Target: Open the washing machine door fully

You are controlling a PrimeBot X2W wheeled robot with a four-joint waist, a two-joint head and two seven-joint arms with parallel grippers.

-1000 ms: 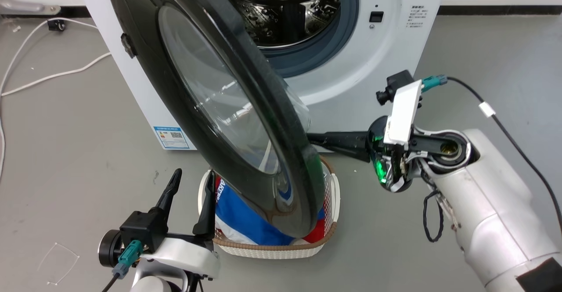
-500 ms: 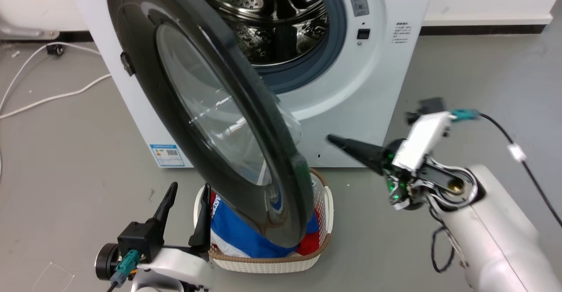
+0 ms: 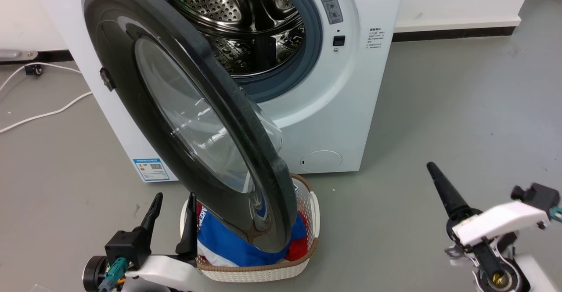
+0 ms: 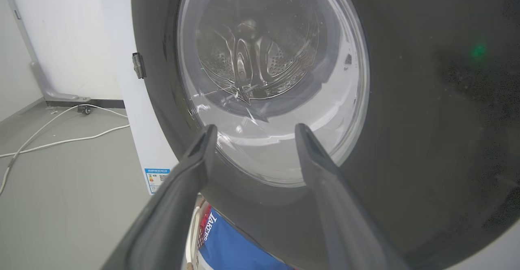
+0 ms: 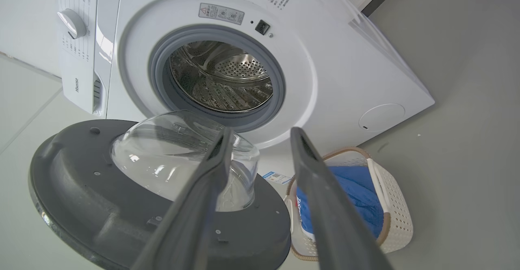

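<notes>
Grey floor before the washing machine. We note the washing machine door swung out on its left-side hinge, above a laundry basket. Left gripper and right gripper both have fingers spread and hold nothing.

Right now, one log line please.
washing machine door: open wide, untouched | left gripper: open, empty | right gripper: open, empty | laundry basket: holds clothes

White woven basket of blue and red clothes; white cable on floor
</notes>
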